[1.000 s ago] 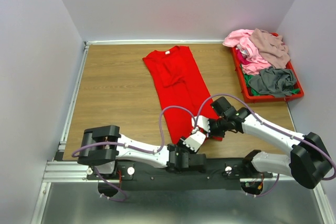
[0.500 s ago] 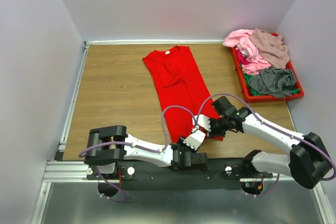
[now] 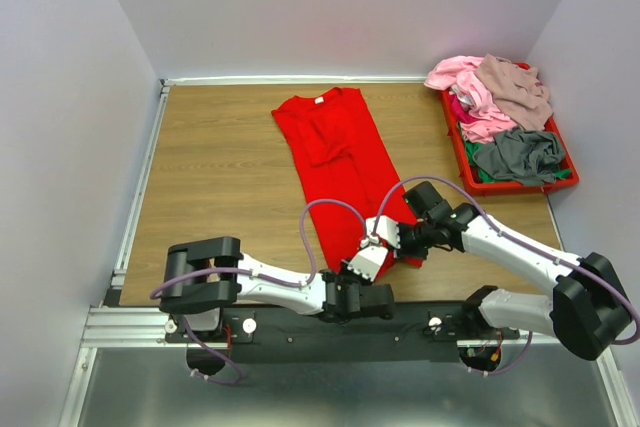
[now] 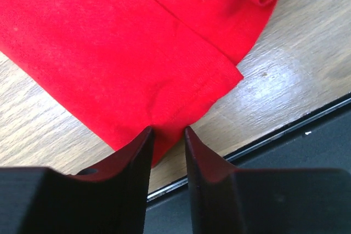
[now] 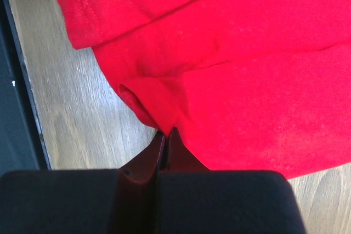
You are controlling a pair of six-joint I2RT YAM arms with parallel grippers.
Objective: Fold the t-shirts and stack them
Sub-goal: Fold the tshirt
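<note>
Left gripper (image 4: pixel 167 131) sits low at the near edge of the table (image 3: pixel 220 167), its jaws a narrow gap apart and straddling the hem corner of the red t-shirt (image 4: pixel 137 53); cloth lies in the gap, but a firm pinch is not evident; right gripper (image 5: pixel 165 132) has its jaws pressed together on a small raised fold at the shirt's edge, just beside the left one in the overhead view; red t-shirt (image 3: pixel 335 152) lies flat on the table as a long narrow strip, running from the far centre down toward the arm bases, white neck label (image 3: pixel 319 101) at the far end, sides folded inward; red plastic tray (image 3: pixel 463 159) stands at the far right of the table, well apart from the spread shirt; heaped in it are a pink shirt (image 3: pixel 465 77), a mauve-beige shirt (image 3: pixel 515 87) and a grey shirt (image 3: pixel 518 152), all crumpled and spilling over the rim.
</note>
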